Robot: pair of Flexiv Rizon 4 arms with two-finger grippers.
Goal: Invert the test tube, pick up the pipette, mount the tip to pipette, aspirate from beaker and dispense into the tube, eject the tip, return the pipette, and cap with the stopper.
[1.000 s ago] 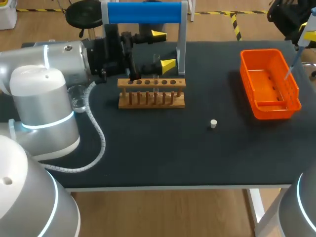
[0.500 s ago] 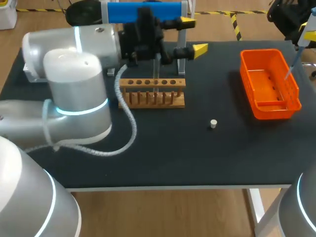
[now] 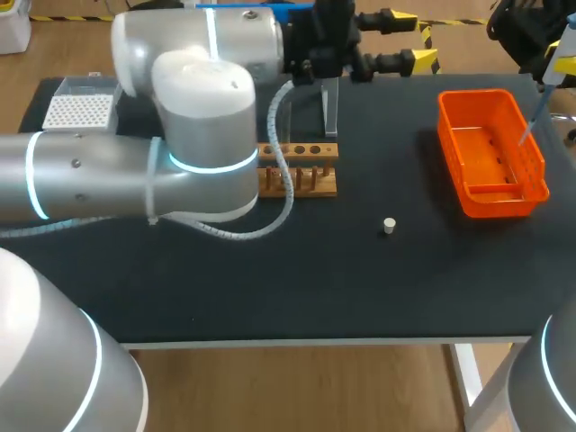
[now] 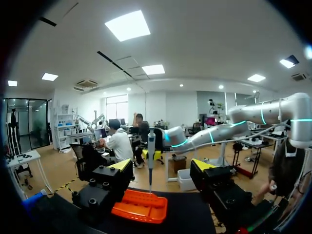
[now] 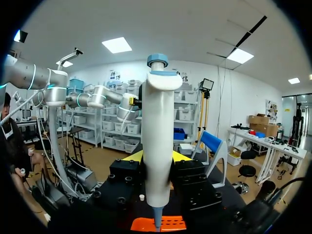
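My left arm (image 3: 202,108) is stretching from the left edge of the frame to the upper middle, over the far side of the black worktop (image 3: 297,279). The left jaws are standing wide apart and holding nothing. Just below the arm, the wooden test tube rack (image 3: 306,175) is showing only in part. The small white stopper (image 3: 389,226) is lying right of centre, well apart from the rack. At the upper right, the right jaws are clamping the white blue-capped pipette (image 5: 158,141) upright, its thin tip (image 3: 531,115) hanging over the orange plastic basket (image 3: 495,200). A white tip box (image 3: 76,111) is sitting at the upper left.
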